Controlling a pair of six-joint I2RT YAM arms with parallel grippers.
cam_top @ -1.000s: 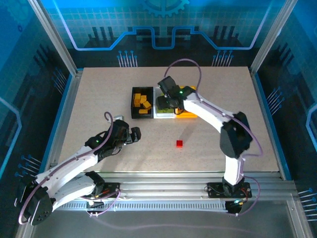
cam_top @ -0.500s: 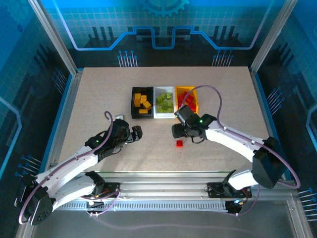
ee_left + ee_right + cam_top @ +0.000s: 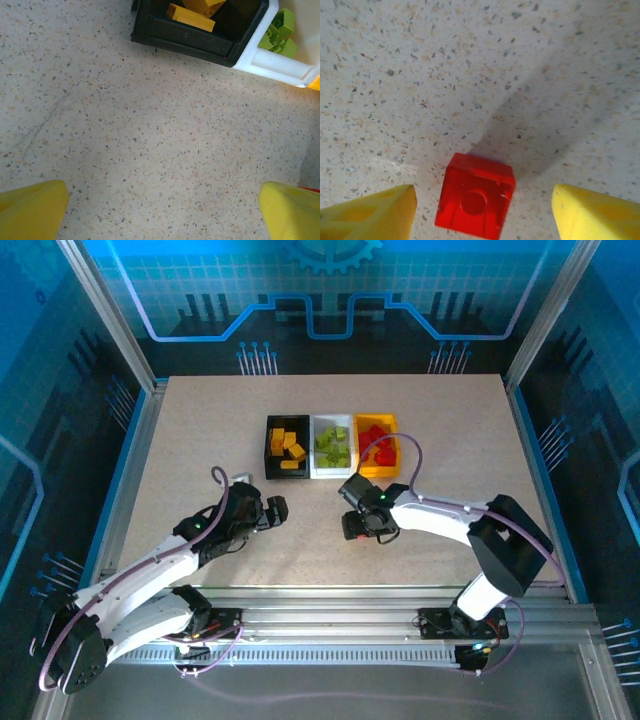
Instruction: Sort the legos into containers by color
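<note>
Last loose red lego [image 3: 475,202] lies toward the tabletop [image 3: 200,440]'s near edge between the right arm's fingers [image 3: 370,215], spread apart; others sit color-sorted in three bins [image 3: 332,474]. The left arm's fingers [image 3: 30,210] gape empty.

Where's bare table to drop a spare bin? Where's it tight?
Free: speckled tabletop left of the black plastic bin, right of the yellow-orange plastic bin, and the strip behind them. Crowded: near centre, where the right arm's fingers straddle the small red plastic brick.
</note>
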